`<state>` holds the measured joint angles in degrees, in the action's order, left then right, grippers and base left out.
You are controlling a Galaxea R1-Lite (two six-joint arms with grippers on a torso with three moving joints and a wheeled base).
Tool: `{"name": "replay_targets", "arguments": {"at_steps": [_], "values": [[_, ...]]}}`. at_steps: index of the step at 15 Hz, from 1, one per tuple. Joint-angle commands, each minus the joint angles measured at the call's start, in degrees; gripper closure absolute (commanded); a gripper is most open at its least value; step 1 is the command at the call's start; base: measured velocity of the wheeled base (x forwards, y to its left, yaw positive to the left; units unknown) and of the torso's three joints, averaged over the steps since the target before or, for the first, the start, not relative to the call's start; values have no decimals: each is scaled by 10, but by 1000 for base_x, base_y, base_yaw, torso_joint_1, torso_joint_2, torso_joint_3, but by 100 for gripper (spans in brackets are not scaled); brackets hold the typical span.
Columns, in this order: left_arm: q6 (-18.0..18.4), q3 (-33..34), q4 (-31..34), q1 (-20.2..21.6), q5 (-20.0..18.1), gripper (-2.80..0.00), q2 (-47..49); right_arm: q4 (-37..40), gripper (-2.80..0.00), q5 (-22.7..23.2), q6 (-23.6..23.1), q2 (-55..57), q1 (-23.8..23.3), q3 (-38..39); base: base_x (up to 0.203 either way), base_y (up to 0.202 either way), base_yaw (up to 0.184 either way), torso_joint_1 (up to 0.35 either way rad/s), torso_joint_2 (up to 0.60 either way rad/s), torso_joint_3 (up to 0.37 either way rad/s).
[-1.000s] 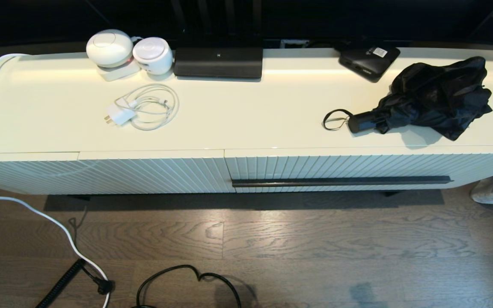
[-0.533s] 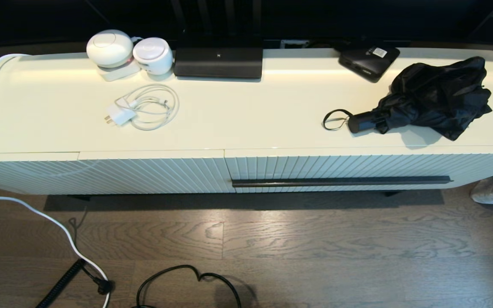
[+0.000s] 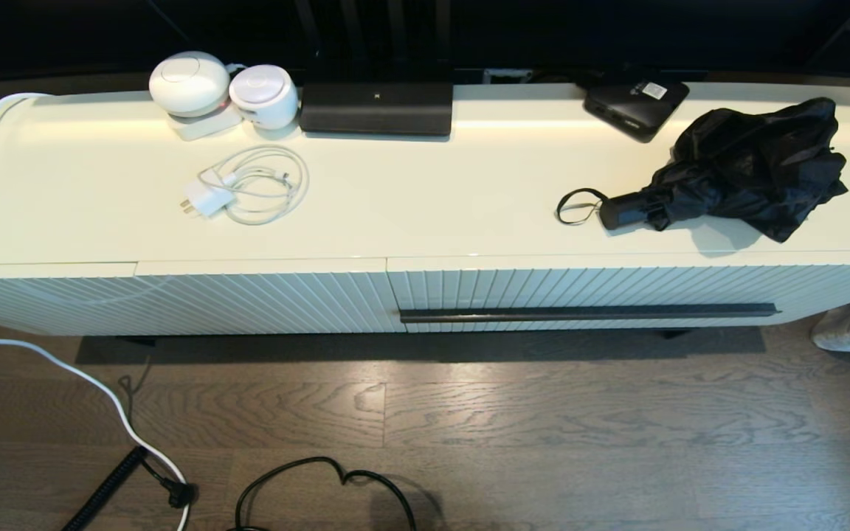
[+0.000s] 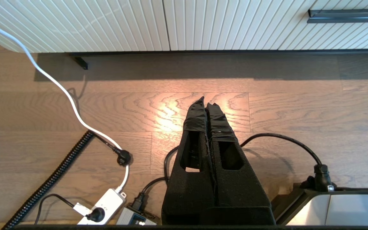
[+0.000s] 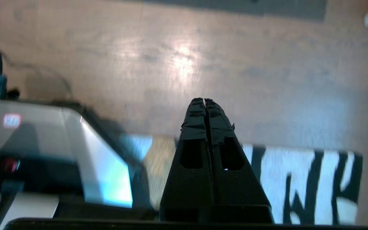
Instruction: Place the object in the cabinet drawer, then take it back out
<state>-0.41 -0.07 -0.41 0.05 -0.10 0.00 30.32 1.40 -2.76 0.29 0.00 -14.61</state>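
The black folding umbrella (image 3: 742, 166) lies on the cabinet top at the right, its short handle (image 3: 623, 209) and wrist loop (image 3: 576, 206) pointing left. Below it the ribbed cream drawer (image 3: 602, 291) is closed, with its long dark bar handle (image 3: 587, 313) across the front; the end of that handle (image 4: 347, 15) also shows in the left wrist view. Neither arm appears in the head view. My left gripper (image 4: 205, 101) hangs shut and empty above the wood floor. My right gripper (image 5: 204, 100) is shut and empty too, over the floor near a striped rug (image 5: 311, 185).
On the cabinet top (image 3: 425, 199) sit two white round devices (image 3: 222, 88), a coiled white charger (image 3: 248, 184), a wide black device (image 3: 375, 108) and a flat black box with a white label (image 3: 635, 103). Cables (image 3: 322, 479) and a power strip (image 4: 102, 207) lie on the floor.
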Motion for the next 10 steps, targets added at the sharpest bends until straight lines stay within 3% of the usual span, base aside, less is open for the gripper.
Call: {"name": "replay_targets", "arguments": {"at_steps": [1, 2, 4, 7, 10], "values": [[0, 0, 0, 0, 0, 0, 0, -94, 0, 0, -2, -3, 0, 63, 0, 0, 0, 0, 0, 0], [0, 0, 0, 0, 0, 0, 0, -145, 0, 0, -6, -3, 0, 79, 0, 0, 0, 0, 0, 0], [0, 0, 0, 0, 0, 0, 0, -152, 0, 1, 0, -3, 1, 91, 0, 0, 0, 0, 0, 0], [0, 0, 0, 0, 0, 0, 0, -213, 0, -26, 47, -4, 0, 112, 0, 0, 0, 0, 0, 0], [0, 0, 0, 0, 0, 0, 0, -265, 0, -27, 48, -3, 0, 131, 0, 0, 0, 0, 0, 0]]}}
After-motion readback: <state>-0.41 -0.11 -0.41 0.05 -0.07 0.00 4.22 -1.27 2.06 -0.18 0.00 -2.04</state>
